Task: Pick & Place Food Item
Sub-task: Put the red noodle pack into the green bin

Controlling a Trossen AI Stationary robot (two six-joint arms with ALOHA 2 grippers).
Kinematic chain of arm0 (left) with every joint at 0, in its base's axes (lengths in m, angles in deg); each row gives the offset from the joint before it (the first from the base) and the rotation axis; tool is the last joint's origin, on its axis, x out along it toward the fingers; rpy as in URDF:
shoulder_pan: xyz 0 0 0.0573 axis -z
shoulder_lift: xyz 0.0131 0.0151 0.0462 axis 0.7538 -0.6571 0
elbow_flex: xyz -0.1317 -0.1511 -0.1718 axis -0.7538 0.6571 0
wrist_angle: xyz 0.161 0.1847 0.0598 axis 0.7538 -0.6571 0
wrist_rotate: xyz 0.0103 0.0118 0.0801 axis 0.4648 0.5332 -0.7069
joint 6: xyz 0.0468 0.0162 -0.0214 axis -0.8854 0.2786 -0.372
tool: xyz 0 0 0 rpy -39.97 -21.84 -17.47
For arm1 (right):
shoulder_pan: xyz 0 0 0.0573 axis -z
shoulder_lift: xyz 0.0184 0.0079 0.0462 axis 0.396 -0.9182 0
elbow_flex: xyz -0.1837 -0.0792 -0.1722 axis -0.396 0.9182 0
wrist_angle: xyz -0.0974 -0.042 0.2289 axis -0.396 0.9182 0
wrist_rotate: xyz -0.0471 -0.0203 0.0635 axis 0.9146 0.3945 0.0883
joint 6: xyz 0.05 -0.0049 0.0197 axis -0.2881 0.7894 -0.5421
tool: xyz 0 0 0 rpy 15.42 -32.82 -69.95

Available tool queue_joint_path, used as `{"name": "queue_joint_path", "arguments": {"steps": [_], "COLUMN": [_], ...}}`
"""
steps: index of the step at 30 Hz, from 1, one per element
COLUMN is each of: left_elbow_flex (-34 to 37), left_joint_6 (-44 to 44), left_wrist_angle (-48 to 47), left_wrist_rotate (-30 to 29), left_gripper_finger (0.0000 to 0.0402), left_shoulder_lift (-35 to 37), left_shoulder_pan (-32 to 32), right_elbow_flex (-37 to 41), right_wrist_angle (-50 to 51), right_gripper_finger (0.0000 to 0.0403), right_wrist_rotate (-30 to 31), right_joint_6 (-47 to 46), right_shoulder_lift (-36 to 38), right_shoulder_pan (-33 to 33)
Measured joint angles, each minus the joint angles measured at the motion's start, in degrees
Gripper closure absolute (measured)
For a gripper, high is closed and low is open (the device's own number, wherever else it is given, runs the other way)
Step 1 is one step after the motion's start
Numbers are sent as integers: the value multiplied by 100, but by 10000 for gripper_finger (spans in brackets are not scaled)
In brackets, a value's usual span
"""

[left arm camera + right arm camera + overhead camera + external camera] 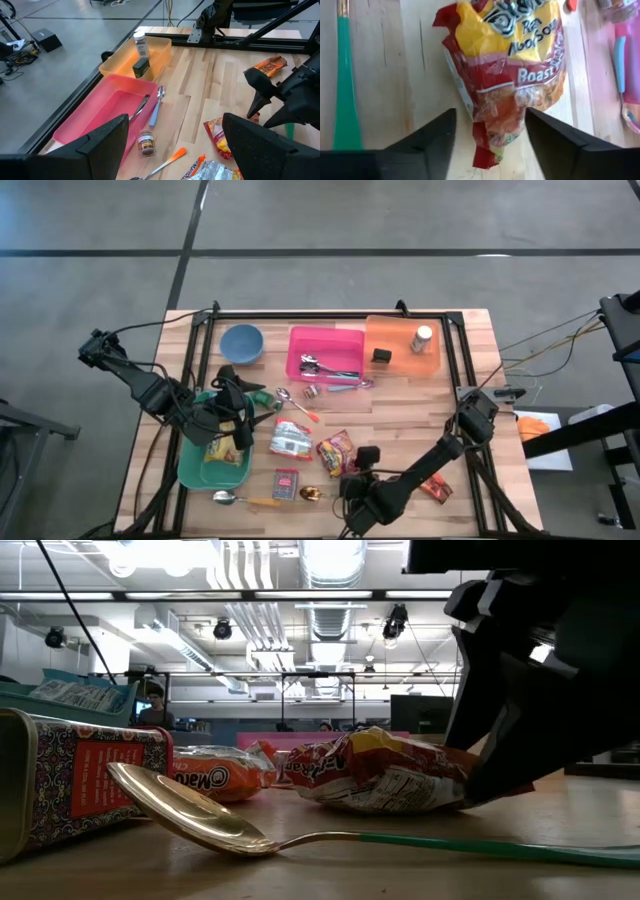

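Wooden table (400,415) under both arms: right gripper (490,137) straddles the near end of the snack bag (507,75), fingers apart, not yet pinching. Next, close and lift. Left gripper (172,145) waits wide over the green tray (195,470).

Our right arm reaches in from three o'clock over the right side of the bench, elbow high and wrist bent down, with the right tool (490,132) low at about six o'clock, its fingers (427,135) parted and set either side of what lies between them. Our left arm comes from nine o'clock; the left tool (175,145) hovers with its fingers wide apart.
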Motion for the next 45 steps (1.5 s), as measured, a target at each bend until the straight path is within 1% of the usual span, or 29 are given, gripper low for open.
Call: {"name": "queue_joint_path", "arguments": {"steps": [3,7,19,26,32,36,40,43,45], "left_elbow_flex": [0,0,0,0,0,2,46,254,452], "left_joint_6": [0,23,47,50,62,278,299,303,190], "left_wrist_angle": [0,0,0,-2,-1,-2,4,9,69], "left_wrist_rotate": [1,1,1,1,1,1,1,31,159], "left_gripper_finger": [76,76,76,76,76,76,77,77,77], "left_shoulder_lift": [0,0,0,0,0,0,0,-7,-7], "left_shoulder_pan": [0,0,0,0,0,0,0,0,-2], "right_elbow_flex": [34,72,204,171,-24,-303,-680,-907,-1088], "right_wrist_angle": [0,5,5,10,33,54,174,216,359], "right_gripper_finger": [226,274,387,391,392,392,392,392,392], "right_wrist_rotate": [1,1,21,-5,-30,-58,-93,-88,-38], "right_joint_6": [-111,-168,-397,-383,-356,-175,28,94,96], "right_shoulder_lift": [0,-2,0,11,11,41,161,293,340], "right_shoulder_pan": [-4,-4,-4,-4,-21,-67,-145,-191,-208]}}
